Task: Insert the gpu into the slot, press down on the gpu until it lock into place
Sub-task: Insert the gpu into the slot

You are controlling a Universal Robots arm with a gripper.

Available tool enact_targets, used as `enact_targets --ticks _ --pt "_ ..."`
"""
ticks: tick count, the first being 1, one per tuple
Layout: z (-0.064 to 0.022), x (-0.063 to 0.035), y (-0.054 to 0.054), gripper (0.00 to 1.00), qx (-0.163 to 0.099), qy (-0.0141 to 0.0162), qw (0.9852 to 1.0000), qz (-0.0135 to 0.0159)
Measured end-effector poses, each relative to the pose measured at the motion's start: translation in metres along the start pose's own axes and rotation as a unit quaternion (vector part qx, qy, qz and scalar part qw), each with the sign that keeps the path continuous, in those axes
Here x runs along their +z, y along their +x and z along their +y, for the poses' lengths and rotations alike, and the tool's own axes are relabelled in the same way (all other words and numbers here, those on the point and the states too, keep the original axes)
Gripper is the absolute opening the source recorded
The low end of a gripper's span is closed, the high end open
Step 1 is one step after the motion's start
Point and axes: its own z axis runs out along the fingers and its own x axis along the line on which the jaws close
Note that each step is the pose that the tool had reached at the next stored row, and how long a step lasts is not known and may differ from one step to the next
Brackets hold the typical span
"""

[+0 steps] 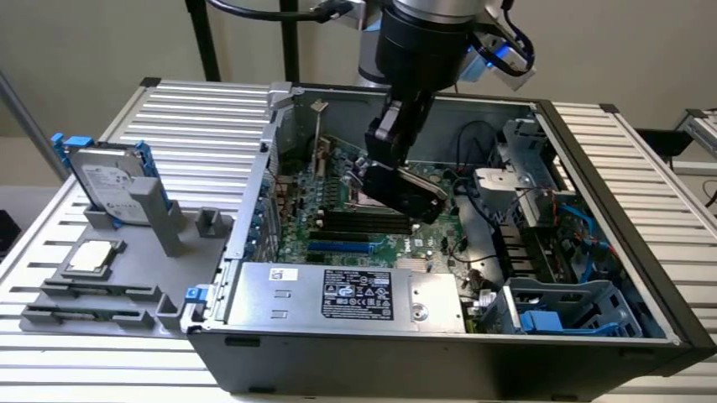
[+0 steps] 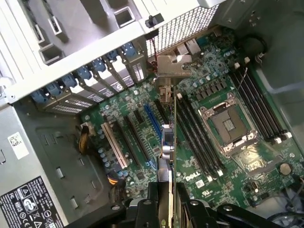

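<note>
The gripper [image 2: 172, 202] is clenched on the gpu [image 2: 169, 140], with a finger on either side of the card's near end. In the wrist view the card is seen edge-on. It runs straight out ahead of the gripper to its silver bracket [image 2: 173, 66], which stands close to the row of blue clips [image 2: 85, 76] on the rear wall. The slot [image 2: 152, 121] lies on the green board below, just to one side of the card's line. The black memory slots [image 2: 199, 137] lie on the other side, and the open CPU socket [image 2: 228, 126] is beyond them. Whether the card's lower edge touches the slot cannot be told. A white connector strip [image 2: 114, 145] lies past the blue one, farther from the gripper.

The exterior view shows the arm coming down from above into the open case [image 1: 448, 369], with the gripper over the middle of the board. Here the slot sits below the gripper, between it and the power supply [image 1: 348, 294]. Loose cables [image 1: 476, 143] hang near the gripper on the exterior view's right, and the drive cage [image 1: 560, 306] is farther that way. Outside the case, well apart from the gripper on the exterior view's left, a hard drive [image 1: 110, 180] with blue rails stands upright in a grey fixture on the desk [image 1: 201, 117]. A processor chip [image 1: 92, 256] lies flat near it.
</note>
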Motion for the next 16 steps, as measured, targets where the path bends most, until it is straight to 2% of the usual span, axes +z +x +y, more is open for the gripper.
enact_targets --ticks 1,5,8,12,16 --pt "0.0 0.0009 0.0 0.26 -0.013 -0.0001 0.9999 -0.0027" --pt "-0.0001 0.0027 -0.0001 0.26 -0.043 0.0001 0.999 -0.0084" --pt "-0.0002 0.004 0.0 0.26 -0.067 0.0006 0.9977 -0.0123" --pt "-0.0003 0.0056 -0.0001 0.26 -0.098 0.0022 0.995 -0.0165" --pt "-0.0003 0.0071 -0.0001 0.26 -0.131 0.0078 0.9912 -0.0178"
